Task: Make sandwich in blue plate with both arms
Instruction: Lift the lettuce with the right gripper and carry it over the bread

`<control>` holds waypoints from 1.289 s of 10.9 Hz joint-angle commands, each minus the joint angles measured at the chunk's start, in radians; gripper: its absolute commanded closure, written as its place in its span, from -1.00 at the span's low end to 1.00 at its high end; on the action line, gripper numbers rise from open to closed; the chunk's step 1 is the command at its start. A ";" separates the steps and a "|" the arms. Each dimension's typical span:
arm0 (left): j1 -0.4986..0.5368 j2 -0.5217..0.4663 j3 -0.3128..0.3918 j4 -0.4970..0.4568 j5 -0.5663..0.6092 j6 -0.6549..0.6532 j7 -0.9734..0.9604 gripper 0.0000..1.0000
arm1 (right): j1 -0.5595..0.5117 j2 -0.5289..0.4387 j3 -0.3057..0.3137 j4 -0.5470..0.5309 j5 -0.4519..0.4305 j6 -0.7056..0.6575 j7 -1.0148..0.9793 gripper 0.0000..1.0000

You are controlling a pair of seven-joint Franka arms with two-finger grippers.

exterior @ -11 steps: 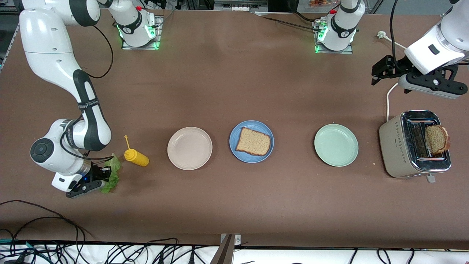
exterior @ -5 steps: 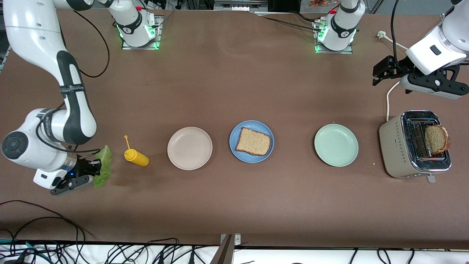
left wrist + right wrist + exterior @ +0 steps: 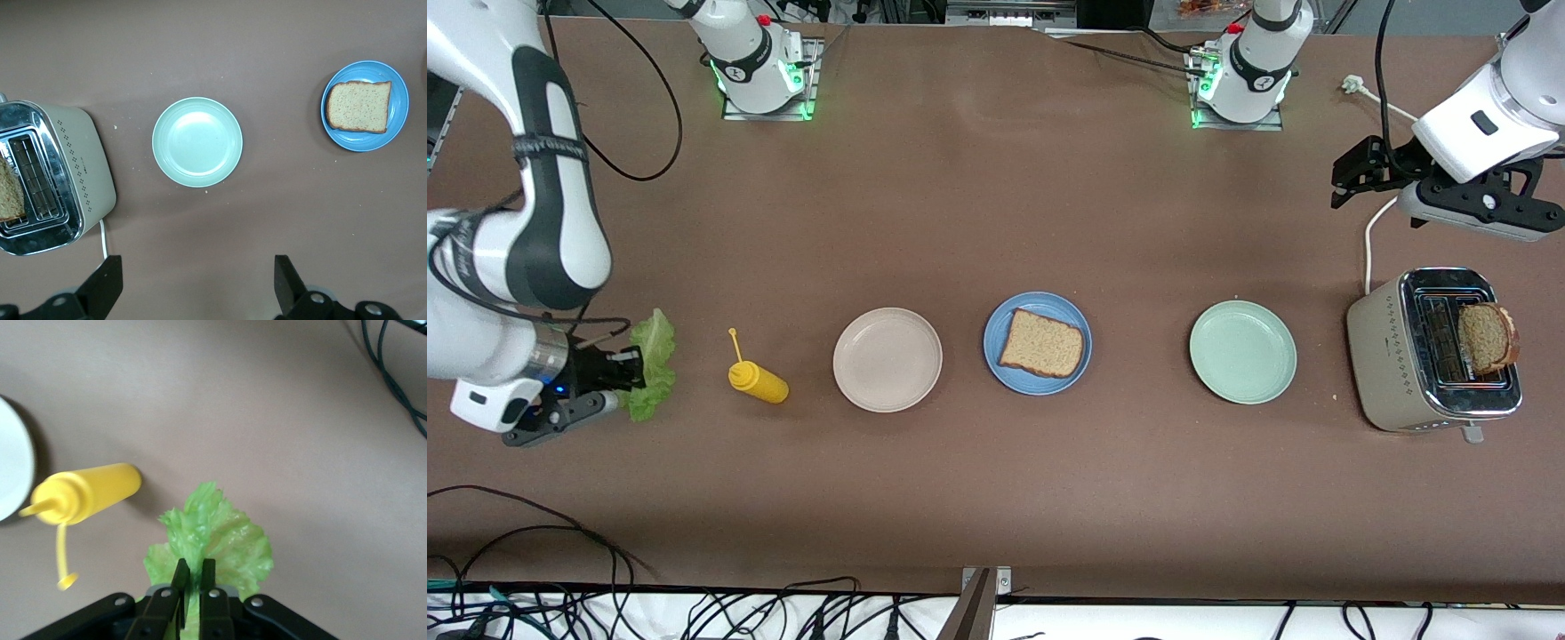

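Observation:
The blue plate (image 3: 1037, 343) sits mid-table with one brown bread slice (image 3: 1041, 343) on it; both also show in the left wrist view, plate (image 3: 398, 127) and slice (image 3: 359, 106). A second bread slice (image 3: 1487, 337) stands in the toaster (image 3: 1383, 356). My right gripper (image 3: 624, 382) is shut on the ruffled green lettuce leaf (image 3: 650, 364) and holds it above the table at the right arm's end; the right wrist view shows the leaf (image 3: 213, 537) pinched between the fingers (image 3: 193, 577). My left gripper (image 3: 1343, 182) is open and empty, up in the air near the toaster.
A yellow mustard bottle (image 3: 758, 380) lies beside the lettuce. A beige plate (image 3: 887, 359) and a mint green plate (image 3: 1242, 351) flank the blue plate. A white cord (image 3: 1371, 240) runs from the toaster. Cables hang along the table's front edge.
My right gripper has lifted the lettuce off the table and carried it toward the right arm's end. The left arm has barely moved.

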State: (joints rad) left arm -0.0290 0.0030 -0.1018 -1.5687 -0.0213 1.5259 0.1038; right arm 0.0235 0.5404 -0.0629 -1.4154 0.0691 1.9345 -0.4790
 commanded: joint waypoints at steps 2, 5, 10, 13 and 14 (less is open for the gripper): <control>0.001 0.012 0.001 0.030 0.006 -0.016 0.002 -1.00 | 0.039 -0.129 0.032 -0.013 -0.011 -0.146 0.124 1.00; 0.001 0.012 0.001 0.030 0.006 -0.016 0.002 -1.00 | 0.171 -0.135 -0.017 0.067 0.000 -0.229 0.293 1.00; 0.000 0.012 0.001 0.030 0.007 -0.016 0.000 -1.00 | 0.352 -0.039 -0.035 0.160 0.041 -0.204 0.662 1.00; 0.001 0.012 0.001 0.030 0.007 -0.016 0.000 -1.00 | 0.482 0.102 -0.106 0.295 0.101 -0.206 0.880 1.00; 0.001 0.012 0.001 0.030 0.007 -0.016 0.000 -1.00 | 0.522 0.154 -0.135 0.347 0.148 -0.201 0.975 1.00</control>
State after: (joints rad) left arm -0.0286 0.0045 -0.1009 -1.5666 -0.0212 1.5257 0.1039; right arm 0.4583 0.5558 -0.1212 -1.2369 0.1241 1.7476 0.3288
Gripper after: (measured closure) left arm 0.000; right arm 0.903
